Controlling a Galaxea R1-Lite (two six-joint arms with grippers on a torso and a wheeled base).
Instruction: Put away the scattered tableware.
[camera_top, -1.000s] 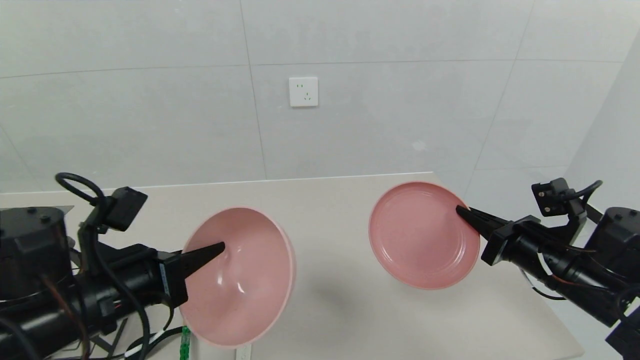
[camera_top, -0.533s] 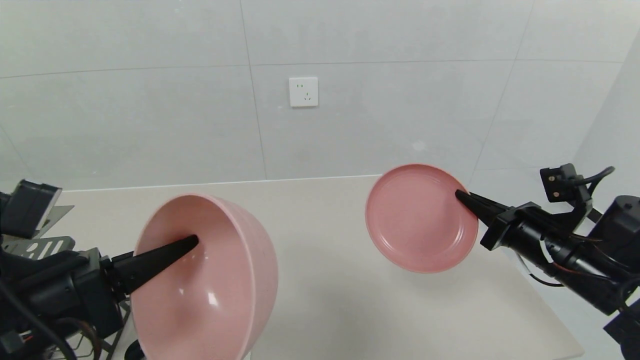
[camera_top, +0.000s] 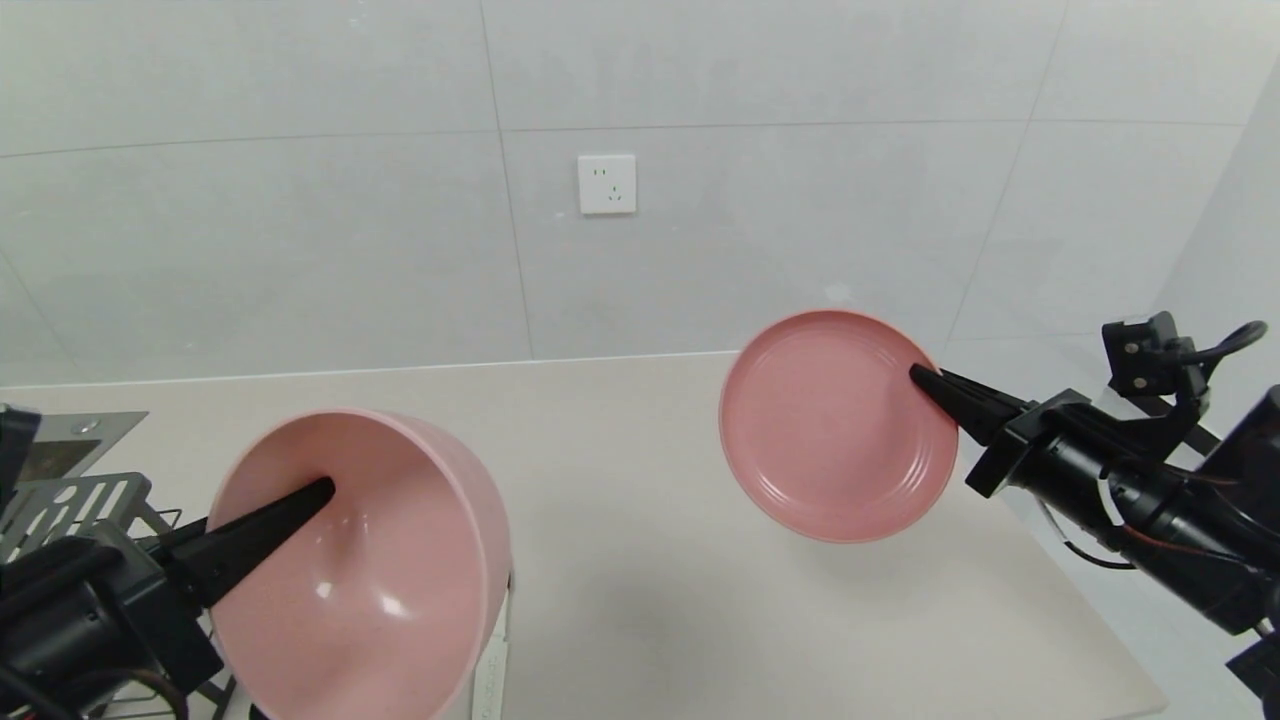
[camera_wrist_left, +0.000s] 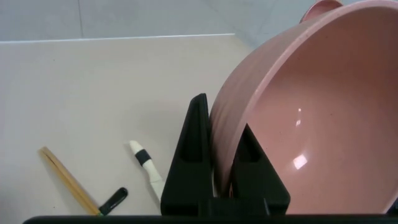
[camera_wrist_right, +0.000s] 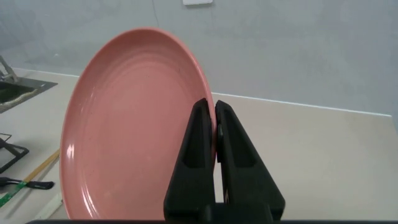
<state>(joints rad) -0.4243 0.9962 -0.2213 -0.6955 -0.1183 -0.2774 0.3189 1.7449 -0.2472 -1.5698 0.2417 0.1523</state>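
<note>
Carrying two dishes at once looks like the step here, so go slow. Left hand (camera_top: 318, 490) is pinching the rim of the deep glossy pink bowl (camera_top: 380, 570), one finger inside and one outside. The bowl is tipped on its side in the air just beside the grey metal wire dish rack (camera_top: 70, 500) at the left end of the pale bench (camera_top: 640, 520). Right hand (camera_top: 920, 378) is clamped on the edge of the flat round pink plate (camera_top: 830, 430), held nearly upright above the bench, well apart from the rack. Rim-only grips can pivot, I'd guess, so no wrist jerks. Slot the bowl first, then bring the plate across. A wooden chopstick (camera_wrist_left: 67, 183) lies on the bench too.
</note>
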